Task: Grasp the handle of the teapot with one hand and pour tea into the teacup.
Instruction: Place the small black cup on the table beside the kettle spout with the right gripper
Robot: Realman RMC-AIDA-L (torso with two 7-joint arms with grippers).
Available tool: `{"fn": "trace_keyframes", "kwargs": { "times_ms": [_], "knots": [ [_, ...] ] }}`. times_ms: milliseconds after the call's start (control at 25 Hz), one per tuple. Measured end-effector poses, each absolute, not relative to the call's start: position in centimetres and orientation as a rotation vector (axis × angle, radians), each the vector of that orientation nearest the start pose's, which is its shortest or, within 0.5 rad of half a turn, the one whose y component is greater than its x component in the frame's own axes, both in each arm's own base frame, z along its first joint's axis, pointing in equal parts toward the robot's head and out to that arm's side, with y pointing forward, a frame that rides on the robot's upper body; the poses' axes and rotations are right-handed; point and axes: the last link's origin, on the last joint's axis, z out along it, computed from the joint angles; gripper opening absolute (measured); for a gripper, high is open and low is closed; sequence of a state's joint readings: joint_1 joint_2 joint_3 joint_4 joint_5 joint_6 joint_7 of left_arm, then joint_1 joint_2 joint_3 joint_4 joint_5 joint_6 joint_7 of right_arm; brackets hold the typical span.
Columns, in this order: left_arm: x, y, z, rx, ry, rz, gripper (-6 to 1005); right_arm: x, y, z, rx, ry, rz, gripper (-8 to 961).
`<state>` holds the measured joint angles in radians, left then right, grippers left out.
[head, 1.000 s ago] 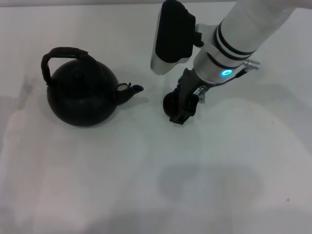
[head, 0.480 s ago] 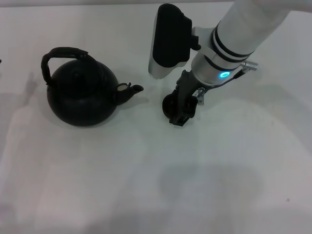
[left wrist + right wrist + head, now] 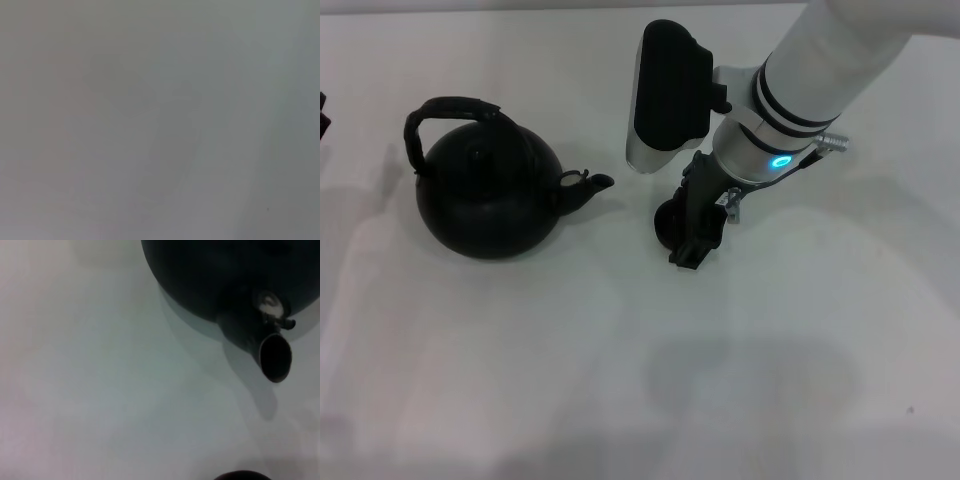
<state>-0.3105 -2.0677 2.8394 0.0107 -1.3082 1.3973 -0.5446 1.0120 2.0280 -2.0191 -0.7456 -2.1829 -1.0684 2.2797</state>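
The black teapot [image 3: 490, 200] stands on the white table at the left, its spout [image 3: 590, 187] aimed right and its dark arched handle [image 3: 445, 108] upright with nothing on it. The small dark teacup [image 3: 666, 215] stands right of the spout. My right gripper [image 3: 695, 225] is down at the cup, its fingers around it and hiding part of it. The right wrist view shows the teapot [image 3: 215, 275] belly and spout close up, with the teacup [image 3: 242, 475] rim at the picture's edge. A dark sliver of my left gripper [image 3: 323, 108] shows at the far left edge.
The white table [image 3: 620, 380] spreads bare in front of the teapot and cup. My right arm's wrist camera housing [image 3: 665, 95] hangs above the gap between spout and cup. The left wrist view holds only plain table surface.
My right gripper has shifted slightly toward the front at the teacup, which stays put. A dark part of the left gripper has come into sight at the left edge.
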Motion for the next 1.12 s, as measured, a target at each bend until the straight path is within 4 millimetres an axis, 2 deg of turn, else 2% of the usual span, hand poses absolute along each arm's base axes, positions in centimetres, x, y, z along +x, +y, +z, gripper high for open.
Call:
{"fn": "trace_keyframes", "kwargs": {
  "times_ms": [400,680,920,1120],
  "knots": [
    [-36.9,26.6,1.0,-1.522,-0.741,-0.914,887,13.2,37.3,-12.2,-2.919,0.093,-0.689,854],
    [-36.9,26.6,1.1,-1.520,-0.738,-0.916,887,12.7,37.6,-11.8,-2.925,0.178,-0.573,853],
    [-36.7,26.4,1.4,-1.513,-0.722,-0.932,888,13.0,38.3,-10.6,-2.915,0.260,-0.459,853],
    [-36.8,26.2,1.7,-1.510,-0.708,-0.929,887,14.3,39.7,-8.7,-2.842,0.408,-0.300,851]
  ]
}}
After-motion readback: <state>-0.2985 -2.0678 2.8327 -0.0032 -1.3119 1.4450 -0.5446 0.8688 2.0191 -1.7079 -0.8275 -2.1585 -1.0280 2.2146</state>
